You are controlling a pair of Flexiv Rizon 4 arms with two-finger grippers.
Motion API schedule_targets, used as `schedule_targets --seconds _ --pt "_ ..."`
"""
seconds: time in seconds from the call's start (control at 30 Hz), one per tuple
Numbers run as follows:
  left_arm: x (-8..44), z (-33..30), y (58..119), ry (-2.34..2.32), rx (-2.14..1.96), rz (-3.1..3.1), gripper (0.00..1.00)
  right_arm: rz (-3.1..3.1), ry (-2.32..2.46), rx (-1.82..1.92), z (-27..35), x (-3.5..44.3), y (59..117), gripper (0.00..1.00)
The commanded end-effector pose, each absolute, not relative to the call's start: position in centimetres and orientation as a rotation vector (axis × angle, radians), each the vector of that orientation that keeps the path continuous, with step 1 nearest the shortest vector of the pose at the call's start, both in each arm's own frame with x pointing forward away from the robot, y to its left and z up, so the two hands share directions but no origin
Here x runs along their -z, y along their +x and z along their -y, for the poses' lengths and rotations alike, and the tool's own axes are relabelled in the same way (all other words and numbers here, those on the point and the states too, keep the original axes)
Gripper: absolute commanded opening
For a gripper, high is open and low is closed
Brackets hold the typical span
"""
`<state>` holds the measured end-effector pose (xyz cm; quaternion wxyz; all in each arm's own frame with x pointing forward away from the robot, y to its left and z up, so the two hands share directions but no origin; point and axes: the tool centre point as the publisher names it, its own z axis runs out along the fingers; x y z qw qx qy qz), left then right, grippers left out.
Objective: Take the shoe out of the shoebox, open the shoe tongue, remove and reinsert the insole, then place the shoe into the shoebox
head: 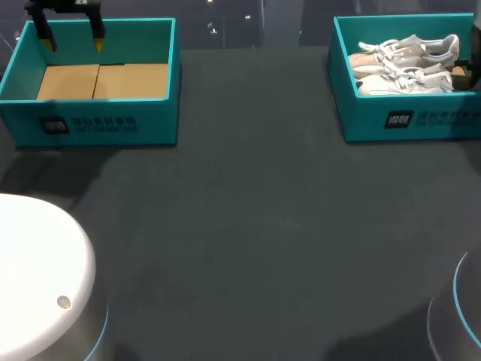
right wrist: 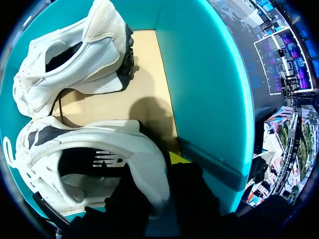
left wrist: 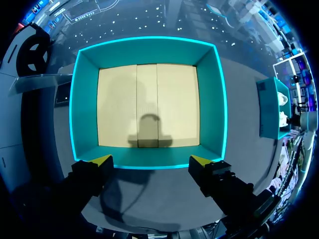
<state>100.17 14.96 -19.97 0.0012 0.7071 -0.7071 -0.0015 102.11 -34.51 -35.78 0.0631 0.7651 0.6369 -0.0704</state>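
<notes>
Filling one rectangular shoebox (head: 409, 124) lie (suede-heeled) shoes (head: 406, 64).

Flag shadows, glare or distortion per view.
Head view: dim, even light, faint shadow on the table before the empty shoebox. Left wrist view: fisheye bows the box walls, rim glares cyan, left gripper casts a shadow on its cardboard floor. Right wrist view: near shoe bulges, dark shadow beside it inside the second shoebox.
</notes>
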Motion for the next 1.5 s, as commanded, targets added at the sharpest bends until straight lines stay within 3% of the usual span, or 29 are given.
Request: schedule_targets --seconds 0.03,0.4,0.87,1.2,1.5 --pt "20.0 -15.0 100.1 2.220 0.003 2.220 1.00 -1.920 2.324 0.196 34.9 35.0 102.4 0.00" --pt "20.0 -15.0 100.1 2.220 0.003 2.220 1.00 -1.880 2.327 0.143 35.1 30.3 103.3 0.00" --pt "20.0 -15.0 100.1 2.220 0.003 2.220 1.00 -1.814 2.229 0.070 34.2 20.5 102.3 0.00" --pt "20.0 -15.0 100.1 2.220 0.003 2.220 1.00 -1.748 2.125 0.077 31.9 15.2 98.6 0.00" --pt "20.0 -15.0 100.1 2.220 0.003 2.220 1.00 -1.677 2.059 0.084 27.0 12.4 91.0 0.00"
